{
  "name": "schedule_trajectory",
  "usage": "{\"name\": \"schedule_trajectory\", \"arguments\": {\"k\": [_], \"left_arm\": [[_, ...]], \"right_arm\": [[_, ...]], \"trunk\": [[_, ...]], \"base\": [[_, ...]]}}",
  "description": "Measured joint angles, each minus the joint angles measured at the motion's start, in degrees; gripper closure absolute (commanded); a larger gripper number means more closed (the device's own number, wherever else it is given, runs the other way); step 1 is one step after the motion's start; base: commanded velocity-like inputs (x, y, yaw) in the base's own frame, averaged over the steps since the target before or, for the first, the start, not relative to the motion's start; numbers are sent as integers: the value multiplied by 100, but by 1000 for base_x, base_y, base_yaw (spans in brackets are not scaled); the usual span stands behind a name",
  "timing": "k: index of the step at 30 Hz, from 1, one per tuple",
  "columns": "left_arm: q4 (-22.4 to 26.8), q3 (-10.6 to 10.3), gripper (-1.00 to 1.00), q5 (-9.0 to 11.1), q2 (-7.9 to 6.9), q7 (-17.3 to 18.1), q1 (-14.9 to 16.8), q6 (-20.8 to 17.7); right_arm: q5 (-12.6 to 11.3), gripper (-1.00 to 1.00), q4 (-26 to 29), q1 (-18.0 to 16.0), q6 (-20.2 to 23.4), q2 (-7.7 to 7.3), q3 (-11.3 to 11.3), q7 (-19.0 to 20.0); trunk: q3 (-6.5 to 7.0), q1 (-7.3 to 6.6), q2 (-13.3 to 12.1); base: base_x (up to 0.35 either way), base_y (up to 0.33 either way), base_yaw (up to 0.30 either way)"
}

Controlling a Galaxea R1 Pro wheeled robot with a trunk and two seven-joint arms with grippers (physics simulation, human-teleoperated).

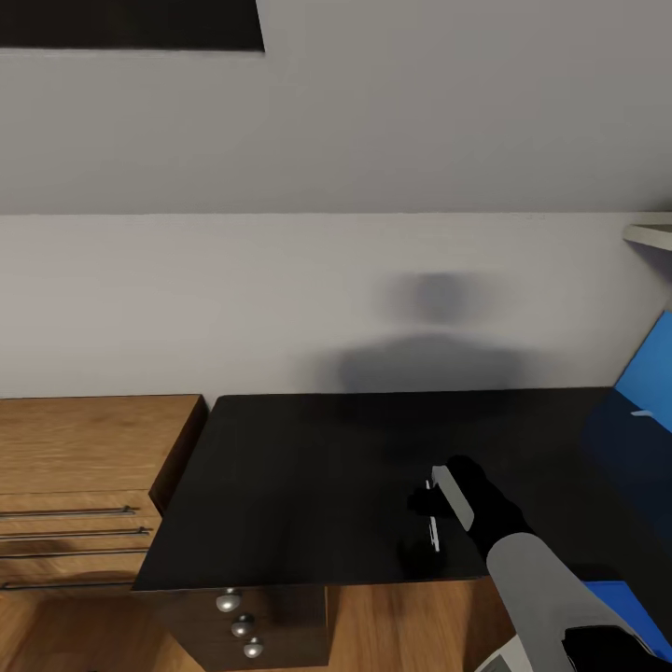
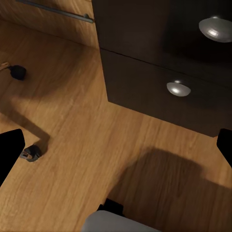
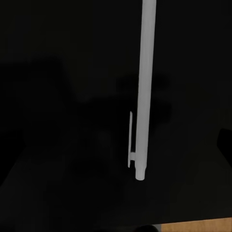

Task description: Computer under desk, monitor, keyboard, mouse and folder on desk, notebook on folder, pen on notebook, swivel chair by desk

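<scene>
**Right arm over the desk with the pen, task at an early stage.**

We saw the right gripper [image 1: 431, 511] above the glossy black desk [image 1: 308, 485], its fingers spread open above the pen [image 3: 144, 92]; the left gripper [image 2: 116, 145] hung spread and empty over the wood floor [image 2: 72, 145] beside the drawer unit [image 2: 159, 58], whose drawers were shut; we judged most steps outstanding, since the desk's visible part bore no monitor, keyboard or notebook; a blue edge [image 1: 621, 597], perhaps the folder, lay near the right arm.

Desk [image 1: 308, 467] glossy black, silver knobs [image 2: 178, 88]. Pen [image 3: 144, 87] silver-white. Drawer chest [image 1: 84, 467] and floor [image 2: 72, 145] light wood.
</scene>
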State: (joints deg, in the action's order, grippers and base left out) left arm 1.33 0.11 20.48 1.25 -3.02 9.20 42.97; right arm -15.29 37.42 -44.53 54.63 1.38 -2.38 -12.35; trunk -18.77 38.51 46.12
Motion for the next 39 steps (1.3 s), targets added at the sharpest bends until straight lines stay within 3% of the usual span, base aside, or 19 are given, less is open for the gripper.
{"name": "schedule_trajectory", "arguments": {"k": [24,29,39], "left_arm": [[0,0,-100,5,6,-32,0,3],[0,0,-100,5,6,-32,0,3],[0,0,-100,3,6,-31,0,3]], "right_arm": [[-2,-100,-10,0,-2,-11,3,-2],[-2,-100,-9,0,12,-5,3,-2],[-2,-100,-4,0,39,-10,2,-2]], "trunk": [[0,0,0],[-89,109,199],[-90,110,201]], "base": [[0,0,0],[0,0,0],[0,0,0]]}}
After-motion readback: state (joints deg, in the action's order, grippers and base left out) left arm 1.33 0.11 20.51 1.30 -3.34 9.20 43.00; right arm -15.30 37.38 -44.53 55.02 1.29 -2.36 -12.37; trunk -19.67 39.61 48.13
